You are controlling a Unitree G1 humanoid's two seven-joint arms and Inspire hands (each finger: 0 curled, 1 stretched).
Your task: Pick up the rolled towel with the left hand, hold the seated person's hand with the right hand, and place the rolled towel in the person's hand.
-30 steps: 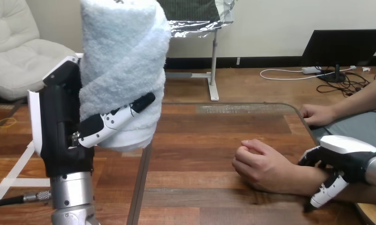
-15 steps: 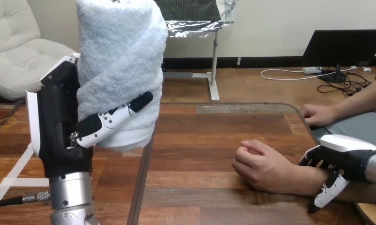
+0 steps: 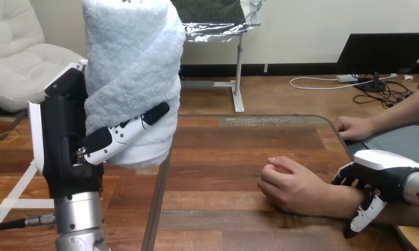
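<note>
towel pickup: done. The rolled towel (image 3: 131,78) is off the table (image 3: 223,157) and upright in the left hand (image 3: 66,141).
hold person's hand: looks partly done. The right hand (image 3: 387,170) sits over the person's wrist (image 3: 338,201), just behind the person's hand (image 3: 288,185), not on the hand itself.
handover: not yet done. The towel is well apart from the person's hand, across the table from it.
left to do: by my judgement, carry the towel over and set it in the person's palm.
left fingers (image 3: 124,133): clenched round the towel's lower half. The thumb lies slantwise across the front and the rest wrap behind, hidden by the roll. Most of the roll stands above the fingers, and a short end pokes out below them.
right fingers (image 3: 365,212): curled. The dark ones hook over the wrist's far side, and a black-and-white one hangs down the near side with its tip toward the table. The wrist is between them, so they grasp the wrist; cannot tell how tightly.
person's hand: a loose fist on the table, just ahead of the right fingers, holding nothing.
risk: likely no open palm for the roll until that fist uncurls.
</note>
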